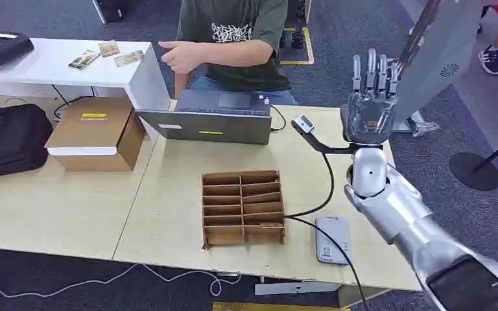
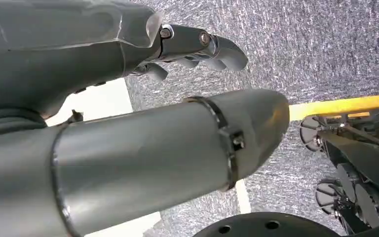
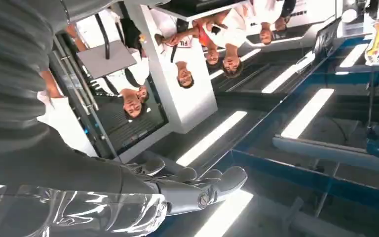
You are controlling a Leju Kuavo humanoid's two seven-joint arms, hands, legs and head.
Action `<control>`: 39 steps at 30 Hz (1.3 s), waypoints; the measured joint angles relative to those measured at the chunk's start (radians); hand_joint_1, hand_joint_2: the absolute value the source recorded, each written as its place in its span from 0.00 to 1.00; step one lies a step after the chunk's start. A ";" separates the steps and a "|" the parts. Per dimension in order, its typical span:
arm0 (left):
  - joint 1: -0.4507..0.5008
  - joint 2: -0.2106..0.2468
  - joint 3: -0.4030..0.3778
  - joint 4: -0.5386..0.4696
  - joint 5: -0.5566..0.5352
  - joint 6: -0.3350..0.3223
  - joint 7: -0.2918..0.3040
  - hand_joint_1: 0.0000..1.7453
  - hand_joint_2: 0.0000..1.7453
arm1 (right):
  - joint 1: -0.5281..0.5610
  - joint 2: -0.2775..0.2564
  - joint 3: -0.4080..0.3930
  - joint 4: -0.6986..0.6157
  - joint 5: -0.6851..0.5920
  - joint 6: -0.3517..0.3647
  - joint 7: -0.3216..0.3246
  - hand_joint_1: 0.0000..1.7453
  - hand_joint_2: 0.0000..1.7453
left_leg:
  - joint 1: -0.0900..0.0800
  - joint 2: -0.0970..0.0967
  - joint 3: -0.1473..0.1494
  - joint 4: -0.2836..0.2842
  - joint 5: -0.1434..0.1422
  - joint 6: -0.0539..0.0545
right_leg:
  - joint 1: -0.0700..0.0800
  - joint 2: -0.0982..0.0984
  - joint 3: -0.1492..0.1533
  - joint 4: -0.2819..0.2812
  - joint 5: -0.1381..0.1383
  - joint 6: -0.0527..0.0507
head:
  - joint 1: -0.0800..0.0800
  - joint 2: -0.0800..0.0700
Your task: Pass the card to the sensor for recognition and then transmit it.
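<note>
Your right hand (image 1: 369, 107) is raised above the far right corner of the wooden table (image 1: 168, 214), fingers (image 1: 371, 68) straight up and spread apart, with nothing in it; the right wrist view shows the same hand (image 3: 177, 190) stretched out flat and empty. Your left hand (image 2: 197, 47) hangs over grey carpet, fingers open with nothing between them. The cards (image 1: 107, 54) lie on the white side table (image 1: 52, 68) at the far left, well apart from both of your hands; several lie there close together. A person in a dark green shirt (image 1: 233, 39) sits behind the table, one hand (image 1: 180, 57) reaching out toward the cards. On the wooden table you have the grey card sensor (image 1: 332, 239) near the front edge on the right, with a black cable running across it, and just left of it a cardboard divider tray (image 1: 242, 207) with two columns of slots. An open grey laptop (image 1: 214, 116) sits at the far edge, and a cardboard box (image 1: 97, 133) stands to its left.
</note>
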State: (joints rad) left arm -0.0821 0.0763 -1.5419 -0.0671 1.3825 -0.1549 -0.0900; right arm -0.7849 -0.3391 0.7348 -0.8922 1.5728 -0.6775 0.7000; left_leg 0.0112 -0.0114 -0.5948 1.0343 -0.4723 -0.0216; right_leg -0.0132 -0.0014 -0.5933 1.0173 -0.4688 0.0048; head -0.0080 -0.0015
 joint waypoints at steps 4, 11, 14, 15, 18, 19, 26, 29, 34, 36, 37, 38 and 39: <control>0.000 0.000 0.000 0.000 0.004 0.001 0.000 0.00 0.00 | 0.026 -0.029 -0.018 -0.035 0.000 0.000 0.000 0.00 1.00 | 0.000 0.000 0.000 0.000 0.000 0.000 | 0.000 0.000 0.000 0.000 0.000 0.000 | 0.000 0.000; 0.001 0.000 0.000 0.000 0.016 0.001 0.000 0.00 0.00 | 0.138 -0.075 -0.078 -0.152 0.000 0.000 0.000 0.00 1.00 | 0.000 0.000 0.000 0.000 -0.001 0.001 | 0.000 0.000 0.000 0.000 0.000 0.000 | 0.000 0.000; 0.004 -0.001 0.000 0.000 0.021 0.001 0.000 0.00 0.00 | 0.209 -0.096 -0.130 -0.228 0.000 0.000 0.000 0.00 1.00 | 0.000 0.000 0.000 0.000 -0.001 0.002 | 0.000 -0.001 0.000 -0.001 -0.001 0.001 | 0.000 0.000; 0.004 -0.001 0.000 0.000 0.022 0.001 0.000 0.00 0.00 | 0.239 -0.107 -0.150 -0.261 0.000 0.000 0.000 0.00 1.00 | 0.000 0.000 0.000 0.000 -0.001 0.002 | 0.000 -0.001 0.000 -0.001 -0.001 0.001 | 0.000 0.000; 0.006 -0.003 0.000 0.000 0.027 0.000 0.000 0.00 0.00 | 0.325 -0.140 -0.206 -0.352 0.000 0.003 0.000 0.00 1.00 | 0.000 -0.001 -0.001 0.000 -0.002 0.003 | 0.000 -0.002 0.000 -0.001 -0.001 0.001 | 0.000 0.000; 0.006 -0.003 0.000 0.000 0.027 0.000 0.000 0.00 0.00 | 0.358 -0.153 -0.227 -0.390 0.000 0.009 0.000 0.00 1.00 | 0.000 -0.001 -0.001 0.000 -0.002 0.002 | 0.000 -0.002 0.000 -0.001 -0.001 0.001 | 0.000 0.000; 0.010 -0.006 0.000 0.000 0.038 -0.001 -0.006 0.00 0.00 | 0.578 -0.225 -0.353 -0.666 0.000 0.163 0.000 0.00 1.00 | 0.000 0.000 -0.001 0.000 -0.004 0.003 | 0.000 -0.001 0.000 -0.001 -0.002 0.002 | 0.000 0.000; 0.011 -0.009 0.000 0.000 0.050 -0.004 -0.010 0.00 0.00 | 0.649 -0.249 -0.386 -0.763 0.000 0.236 0.000 0.00 1.00 | 0.000 0.000 -0.001 0.000 -0.004 0.003 | 0.000 -0.001 0.000 -0.001 -0.002 0.002 | 0.000 0.000; 0.013 -0.015 0.001 0.001 0.072 -0.013 -0.022 0.00 0.00 | 0.741 -0.264 -0.409 -0.902 0.000 0.328 -0.001 0.00 1.00 | 0.000 0.000 -0.001 0.000 -0.005 0.002 | 0.000 -0.001 0.000 -0.001 -0.003 0.002 | 0.000 0.000; 0.016 -0.019 0.002 0.002 0.079 -0.016 -0.028 0.00 0.00 | 0.768 -0.264 -0.408 -0.946 0.001 0.360 -0.001 0.00 1.00 | 0.000 0.000 -0.001 0.000 -0.005 0.002 | 0.000 -0.001 0.000 -0.001 -0.003 0.002 | 0.000 0.000; 0.017 -0.021 0.002 0.003 0.080 -0.016 -0.030 0.00 0.00 | 0.778 -0.264 -0.408 -0.961 0.001 0.367 -0.001 0.00 1.00 | 0.000 0.000 -0.001 0.000 -0.005 0.002 | 0.000 -0.001 0.000 -0.001 -0.003 0.002 | 0.000 0.000; 0.018 -0.024 0.002 0.003 0.080 -0.016 -0.033 0.00 0.00 | 0.785 -0.264 -0.408 -0.980 0.001 0.376 -0.001 0.00 1.00 | 0.000 0.000 -0.001 0.000 -0.005 0.002 | 0.000 -0.001 0.000 -0.001 -0.003 0.002 | 0.000 0.000; 0.019 -0.025 0.003 0.003 0.081 -0.015 -0.036 0.00 0.00 | 0.793 -0.263 -0.407 -0.996 0.000 0.384 -0.001 0.00 1.00 | 0.000 0.000 -0.001 0.000 -0.005 0.002 | 0.000 -0.001 0.000 -0.001 -0.003 0.002 | 0.000 0.000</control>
State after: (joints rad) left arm -0.0632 0.0511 -1.5393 -0.0637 1.4633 -0.1701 -0.1263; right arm 0.0078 -0.6024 0.3273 -1.8886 1.5732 -0.2934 0.6989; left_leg 0.0109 -0.0112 -0.5958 1.0340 -0.4769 -0.0194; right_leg -0.0134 -0.0022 -0.5937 1.0164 -0.4714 0.0065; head -0.0080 -0.0011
